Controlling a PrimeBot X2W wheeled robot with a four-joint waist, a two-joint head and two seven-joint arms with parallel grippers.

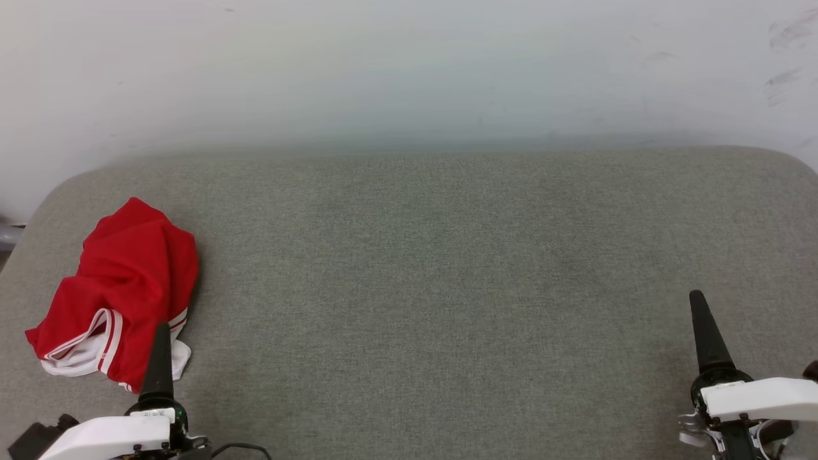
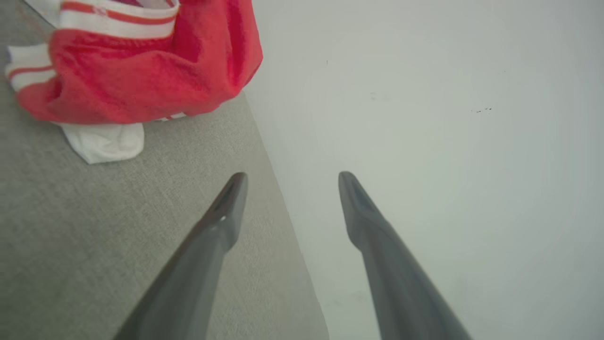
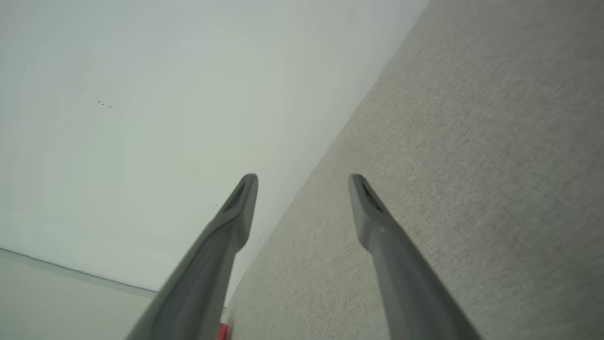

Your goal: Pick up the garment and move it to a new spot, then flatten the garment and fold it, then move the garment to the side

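The garment (image 1: pixel 131 281) lies crumpled in a red heap at the left end of the grey padded surface (image 1: pixel 434 287), its white sleeve and red-white striped trim facing the front edge. My left gripper (image 1: pixel 161 332) sits at the lower left, its dark finger rising in front of the heap's near right edge. In the left wrist view the left gripper (image 2: pixel 292 175) stands open and empty, with the garment (image 2: pixel 141 71) ahead and to the upper left, apart from the fingers. My right gripper (image 1: pixel 703 319) is at the lower right, far from the garment. The right wrist view shows the right gripper (image 3: pixel 303 177) open with nothing between its fingers.
A pale wall (image 1: pixel 409 70) rises straight behind the padded surface, whose back corners are rounded. Bare grey fabric stretches between the two grippers. A dark grey object (image 1: pixel 7 235) pokes in at the left edge beside the surface.
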